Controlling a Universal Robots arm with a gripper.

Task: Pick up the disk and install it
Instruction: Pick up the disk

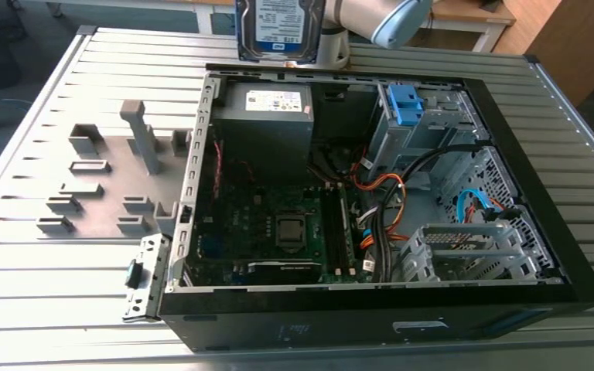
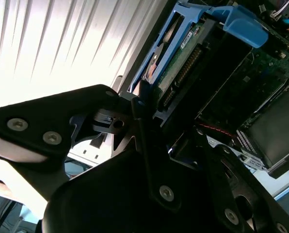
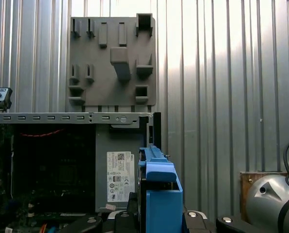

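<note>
A: Gripper state, quick?

B: In the second wrist view the gripper (image 2: 135,109) was pinched onto one end of the disk (image 2: 181,60), with nothing else in its grasp.

A: And where was the disk?

B: Off the table. In the exterior view it hung upright, label out, over the far rim of the open computer case (image 1: 380,309). It was just beyond the power supply (image 1: 266,116) and in no bay.

A: How would it handle?

B: My guess is stiff, dense for its size and shock-sensitive. The circuit board (image 2: 193,68) was bare on one face, so grip the blue carrier (image 2: 241,24) edges, not the board.

A: Anything further out?

B: A blue latch (image 1: 405,104) in the drive cage, then the grey fixture plate (image 1: 101,178) on the slatted table (image 1: 29,255).
</note>
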